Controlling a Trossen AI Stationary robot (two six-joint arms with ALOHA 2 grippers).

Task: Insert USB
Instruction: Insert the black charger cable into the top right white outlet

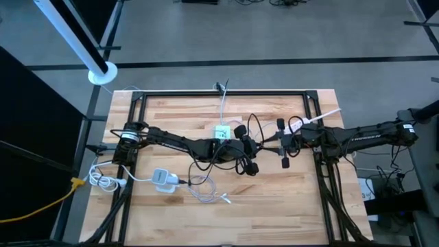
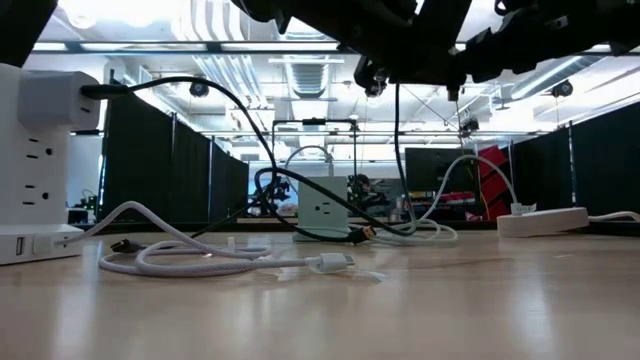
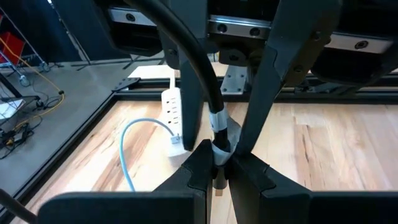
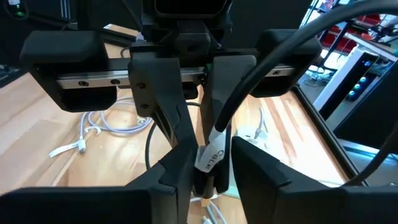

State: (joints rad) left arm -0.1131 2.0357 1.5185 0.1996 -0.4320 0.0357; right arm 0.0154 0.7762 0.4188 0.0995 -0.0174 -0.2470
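A black USB cable (image 1: 251,125) with a white label near its end hangs in loops above the middle of the table. My left gripper (image 1: 260,145) reaches in from the left and my right gripper (image 1: 271,144) from the right. They meet fingertip to fingertip, the left shut and the right closing on the cable's labelled end. A small white socket cube (image 1: 223,132) stands on its base on the wood just behind the left gripper; the low view shows the cube (image 2: 322,210) too. My left gripper pinches the cable's labelled end (image 3: 219,146) between its two fingers, which come nearly level from the table's left. A tan tip (image 3: 217,185) pokes out below the fingertips. The cable rises away from the pinch, clear of the table. My right gripper is closing around the same end at the white label (image 4: 211,157), one finger on each side, coming nearly level from the table's right, opposite the left gripper's fingers. The cable curves up and away above the fingers (image 4: 252,171).
A white adapter (image 1: 162,180) with coiled white cables (image 1: 206,191) lies near the front left. A white power strip (image 1: 321,118) lies at the far right. In the low view a white charger block (image 2: 30,150) stands close at the left. A black frame (image 1: 226,92) borders the table.
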